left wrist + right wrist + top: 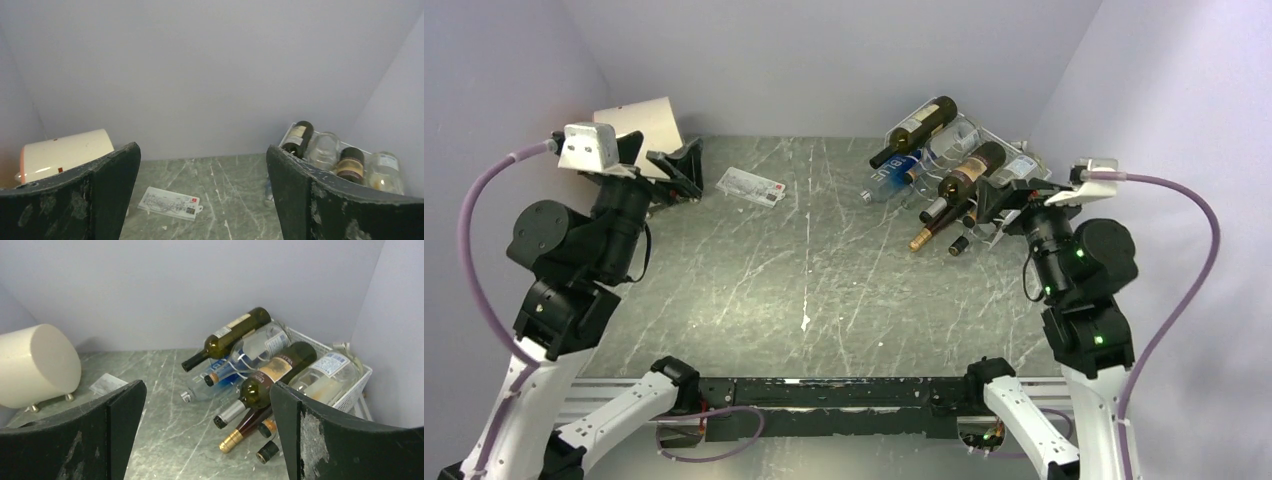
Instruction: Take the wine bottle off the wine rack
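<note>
Not started: wine bottles [235,332] on wine rack [356,386], 1 o'clock.
Your left gripper [202,150] & right gripper [206,386] both gape wide, empty; grab + lift-off remain.

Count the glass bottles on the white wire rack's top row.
4, side by side: dark green bottle leftmost, first clear bottle, dark brown-labelled bottle, second clear bottle by the right wall. Lower bottles partly hidden.
</note>
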{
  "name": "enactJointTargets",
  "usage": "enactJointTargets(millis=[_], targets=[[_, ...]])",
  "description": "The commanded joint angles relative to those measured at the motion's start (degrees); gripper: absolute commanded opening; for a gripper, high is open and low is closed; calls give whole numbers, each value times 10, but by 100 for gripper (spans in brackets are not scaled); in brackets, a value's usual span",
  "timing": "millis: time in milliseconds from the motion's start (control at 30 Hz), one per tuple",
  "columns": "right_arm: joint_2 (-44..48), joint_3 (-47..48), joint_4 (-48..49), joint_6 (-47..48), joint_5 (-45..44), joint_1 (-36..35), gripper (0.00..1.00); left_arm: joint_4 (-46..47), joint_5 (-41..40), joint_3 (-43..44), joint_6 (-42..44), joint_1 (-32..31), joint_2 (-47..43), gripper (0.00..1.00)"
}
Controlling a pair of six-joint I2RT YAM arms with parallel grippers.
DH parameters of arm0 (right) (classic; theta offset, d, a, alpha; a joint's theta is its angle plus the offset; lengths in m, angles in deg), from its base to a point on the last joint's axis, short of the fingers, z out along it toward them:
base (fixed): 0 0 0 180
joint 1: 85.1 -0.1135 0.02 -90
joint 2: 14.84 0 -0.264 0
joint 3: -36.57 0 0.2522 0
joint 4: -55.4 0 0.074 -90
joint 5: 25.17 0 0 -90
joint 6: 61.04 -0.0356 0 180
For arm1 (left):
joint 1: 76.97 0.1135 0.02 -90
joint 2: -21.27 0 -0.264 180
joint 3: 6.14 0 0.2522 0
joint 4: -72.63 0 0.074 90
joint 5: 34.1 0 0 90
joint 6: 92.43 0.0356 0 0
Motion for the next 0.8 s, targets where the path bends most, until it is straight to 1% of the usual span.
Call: enactJointTargets(millis=[0,200,367,433,533,667,767], targets=[[-20,-38,58,-19,-4,18,100,35,54,-12,-34,58,24,99],[-51,-93,105,-38,-12,44,100,68,109,-36,-70,149,60,99],[-64,-133,139,-86,-33,62,100,109,168,-75,-81,198,83,99],[-70,-141,140,-104,-35,68,100,126,197,-95,-81,210,90,99],[-84,-125,125,-118,-17,75,100,149,235,-126,-83,219,96,99],[-96,-108,105,-125,34,82,100,171,265,-157,-93,219,99,99],[-97,-117,112,-142,43,85,100,186,284,-173,-99,217,100,99]])
